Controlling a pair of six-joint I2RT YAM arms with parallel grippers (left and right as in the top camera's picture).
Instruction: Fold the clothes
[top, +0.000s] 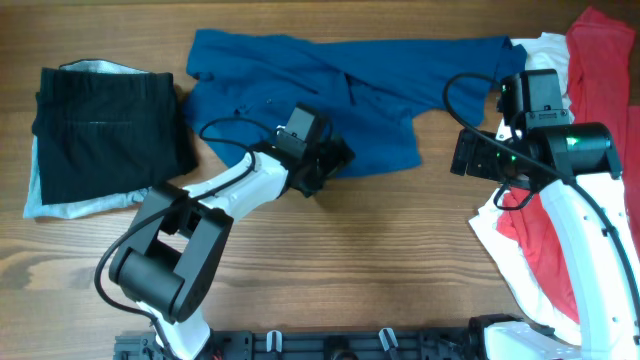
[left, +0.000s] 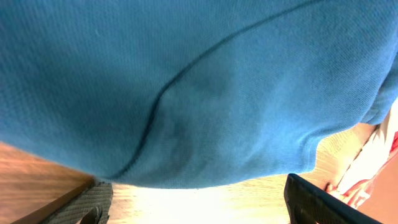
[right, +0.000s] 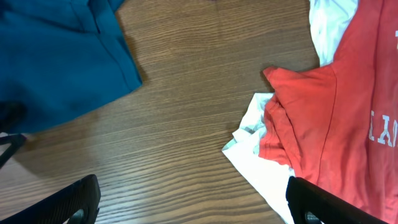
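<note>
Overhead view: plain dark blue short-sleeved cloth shirt (top: 340, 85) is lying crumpled in the upper middle of the frame on the brown wooden table (top: 400, 270). Its long axis is running left to right, from near the folded stack to the pile at the right edge. Its lower edge is facing the bottom of the frame. Collar end hard to tell.

Left gripper (top: 335, 160) is sitting at that lower edge, centre frame. In the left wrist view blue cloth is filling the upper frame, and the two dark fingers (left: 93, 202) are standing spread wide at the bottom corners, pinching nothing.

Right gripper (right: 193, 205) is hanging over bare wood between the shirt's right end and the pile, jaws spread wide, gripping nothing.

Folded black cloth garment (top: 110, 125) is lying at the left of the frame on top of a pale blue one (top: 60, 205). Red white-lettered garment (top: 600, 60) is lying over a white one (top: 490, 225) along the right edge, partly under the right arm.
</note>
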